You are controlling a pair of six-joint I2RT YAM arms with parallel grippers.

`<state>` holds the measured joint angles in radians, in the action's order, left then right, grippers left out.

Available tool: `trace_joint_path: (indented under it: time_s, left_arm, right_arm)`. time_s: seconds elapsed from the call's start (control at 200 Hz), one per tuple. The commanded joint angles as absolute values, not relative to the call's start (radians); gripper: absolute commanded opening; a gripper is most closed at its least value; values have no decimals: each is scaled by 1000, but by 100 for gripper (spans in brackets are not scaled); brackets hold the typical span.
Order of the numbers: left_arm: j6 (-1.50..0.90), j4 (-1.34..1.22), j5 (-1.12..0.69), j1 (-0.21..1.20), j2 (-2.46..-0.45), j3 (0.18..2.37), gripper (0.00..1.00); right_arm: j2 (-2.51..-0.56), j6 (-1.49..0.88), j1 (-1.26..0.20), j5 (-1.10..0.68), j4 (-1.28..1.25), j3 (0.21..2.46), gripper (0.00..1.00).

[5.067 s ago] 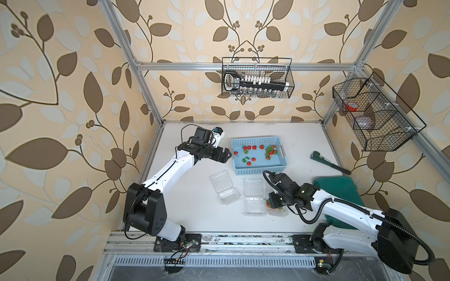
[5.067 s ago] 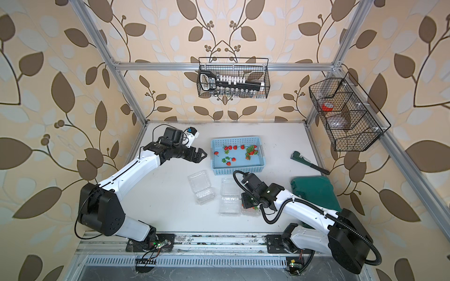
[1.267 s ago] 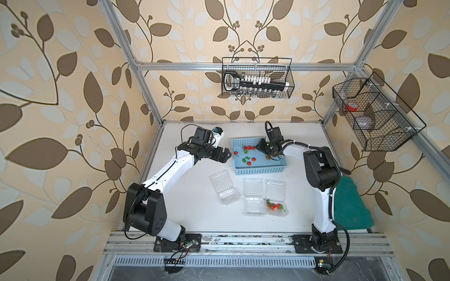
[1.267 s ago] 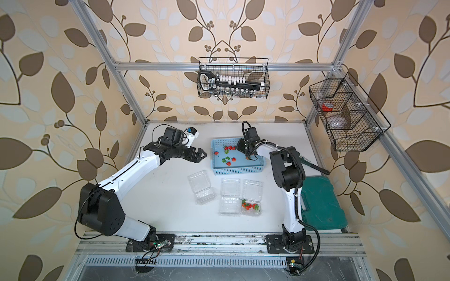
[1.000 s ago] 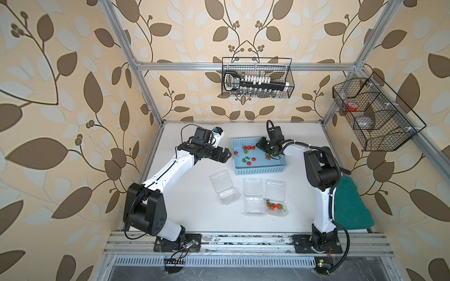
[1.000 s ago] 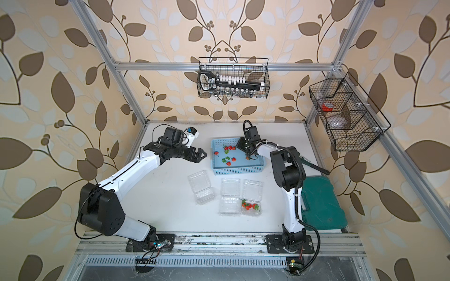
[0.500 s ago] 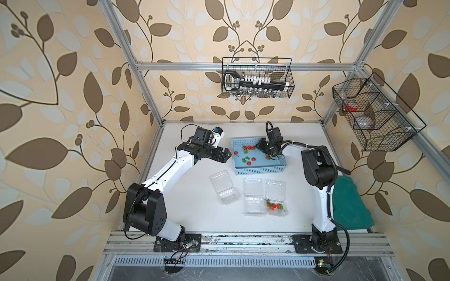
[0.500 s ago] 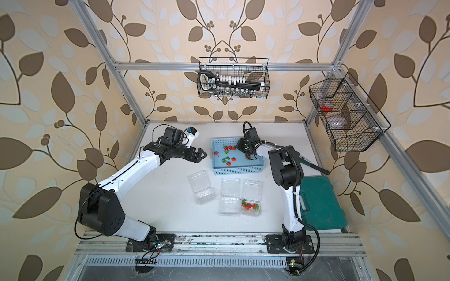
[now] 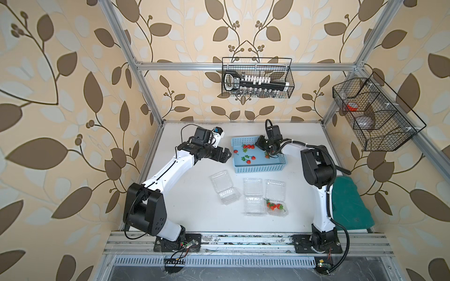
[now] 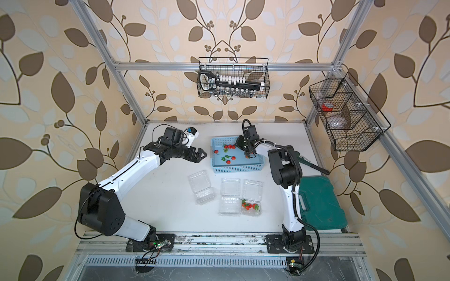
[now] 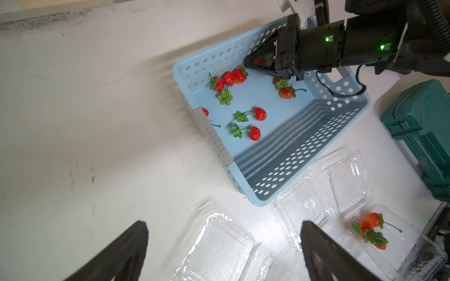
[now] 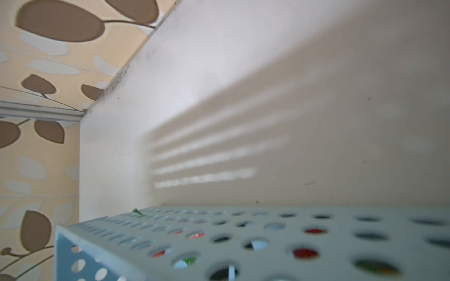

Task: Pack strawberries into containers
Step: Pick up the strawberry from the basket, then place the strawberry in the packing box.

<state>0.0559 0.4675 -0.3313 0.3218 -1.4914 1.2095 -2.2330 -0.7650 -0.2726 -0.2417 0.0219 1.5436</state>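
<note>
Several strawberries lie in the light blue basket. My right gripper reaches into its far side. It is shut, and a red strawberry shows beside its fingers. The right wrist view shows the basket's perforated wall. Three open clear containers lie in front of the basket. The rightmost one holds strawberries. My left gripper hovers open and empty, left of the basket.
A green case lies at the right edge beside the right arm's base. A dark tool handle sticks out behind that arm. Wire baskets hang on the back wall and the right wall.
My right gripper has closed inside the far side of the basket, after moving over from the clear containers. The left arm has stayed where it was, still open.
</note>
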Motion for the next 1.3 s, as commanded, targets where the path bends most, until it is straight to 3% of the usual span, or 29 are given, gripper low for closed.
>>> trace_joint_path:
  time_s: [0.0,0.79,1.045,1.295]
  left_arm:
    - [81,464,-325,331,-1448,1231,99]
    - [81,464,-330,330,-1449,1230,99]
    - [76,464,-335,330,-1448,1231,99]
    - [81,466,-317,330,-1412,1229,99]
  right_arm:
    - [-2254,-764,-275,-257,5,1566,2]
    - [-1913,-603,-301,-274,55,1308,0]
    - [-1560,-476,-376,-234,290,1119,0]
    - [-1178,-558,-504,-157,504,833,0]
